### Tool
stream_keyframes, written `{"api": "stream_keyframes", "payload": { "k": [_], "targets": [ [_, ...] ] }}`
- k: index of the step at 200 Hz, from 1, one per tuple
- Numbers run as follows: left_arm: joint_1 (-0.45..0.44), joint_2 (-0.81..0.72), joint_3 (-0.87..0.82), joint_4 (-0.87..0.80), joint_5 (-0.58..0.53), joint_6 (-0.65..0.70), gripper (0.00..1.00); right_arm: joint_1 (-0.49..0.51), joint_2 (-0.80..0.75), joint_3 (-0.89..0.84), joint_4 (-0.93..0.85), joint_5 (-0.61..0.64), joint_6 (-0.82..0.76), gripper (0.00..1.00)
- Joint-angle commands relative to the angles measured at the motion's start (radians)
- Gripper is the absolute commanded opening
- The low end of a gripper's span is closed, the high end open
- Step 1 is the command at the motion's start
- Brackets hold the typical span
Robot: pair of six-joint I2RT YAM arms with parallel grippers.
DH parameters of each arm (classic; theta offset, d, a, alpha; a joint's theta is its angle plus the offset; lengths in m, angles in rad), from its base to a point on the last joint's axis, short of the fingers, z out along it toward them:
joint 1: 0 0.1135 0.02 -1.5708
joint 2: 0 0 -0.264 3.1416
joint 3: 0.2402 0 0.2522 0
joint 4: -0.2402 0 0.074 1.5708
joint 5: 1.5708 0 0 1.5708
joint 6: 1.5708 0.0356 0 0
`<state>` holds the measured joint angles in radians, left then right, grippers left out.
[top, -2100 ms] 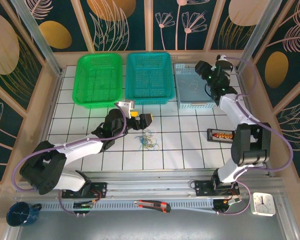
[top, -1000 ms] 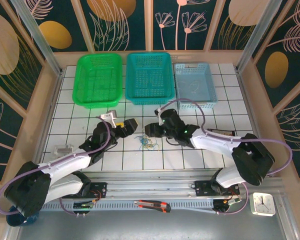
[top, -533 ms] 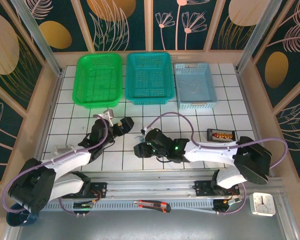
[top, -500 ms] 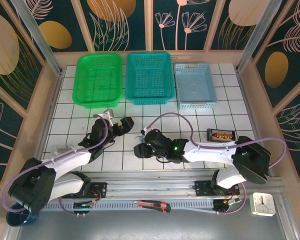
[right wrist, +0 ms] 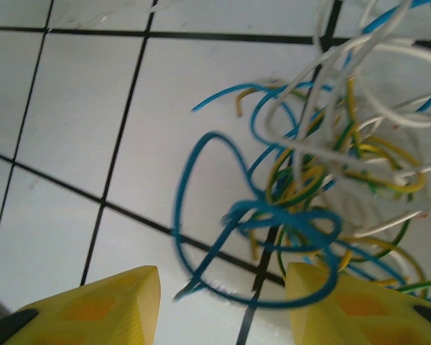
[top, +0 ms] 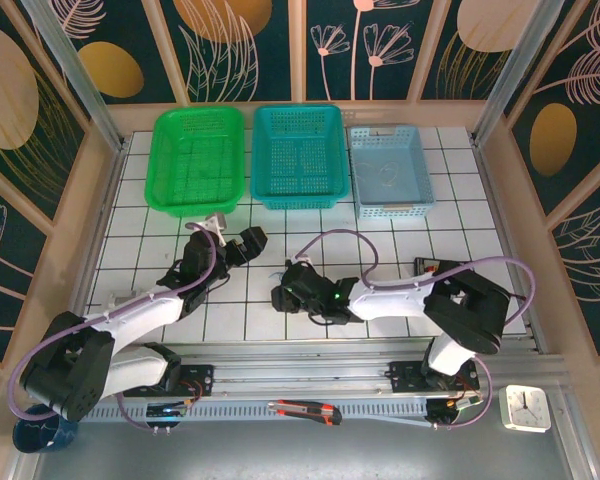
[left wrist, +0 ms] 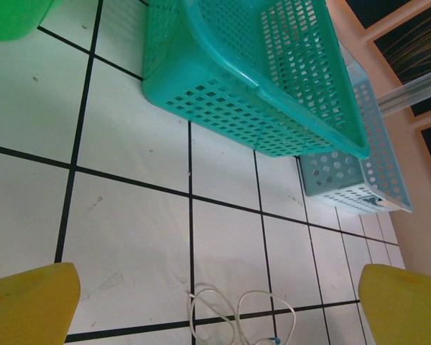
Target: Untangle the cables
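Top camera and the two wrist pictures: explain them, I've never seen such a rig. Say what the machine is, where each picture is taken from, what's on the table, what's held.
These are two robot arms bolted at the near edge of a tiled table, each ending in a two-finger gripper. The top picture looks down from above and behind them. The other two come from cameras on the wrists, so the yellow blocks at the bottom are the fingers. At the back stand a green basket, a teal basket and a light blue basket. Mid-table lies a tangle of blue, yellow, green and white cables. The right gripper hangs open just above it; the left gripper is wide open nearby. Neither holds anything.
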<state>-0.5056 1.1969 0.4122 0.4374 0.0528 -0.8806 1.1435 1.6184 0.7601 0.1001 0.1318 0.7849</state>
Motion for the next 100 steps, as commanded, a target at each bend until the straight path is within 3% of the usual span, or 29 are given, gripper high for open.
{"api": "stream_keyframes", "payload": {
  "k": [1, 28, 79, 100],
  "targets": [
    [0.007, 0.007, 0.033, -0.015, -0.009, 0.021, 0.99, -0.034, 0.009, 0.01, 0.063, 0.067, 0.037, 0.48],
    [0.008, 0.007, 0.031, -0.017, -0.003, 0.024, 0.99, -0.087, 0.006, 0.005, 0.091, 0.061, 0.027, 0.39],
    [0.008, 0.002, 0.025, -0.01, 0.005, 0.022, 0.99, -0.153, -0.059, 0.008, 0.089, 0.0, -0.042, 0.0],
    [0.009, 0.004, 0.025, -0.009, 0.007, 0.025, 0.99, -0.17, -0.105, 0.008, 0.071, -0.033, -0.068, 0.0]
  ]
}}
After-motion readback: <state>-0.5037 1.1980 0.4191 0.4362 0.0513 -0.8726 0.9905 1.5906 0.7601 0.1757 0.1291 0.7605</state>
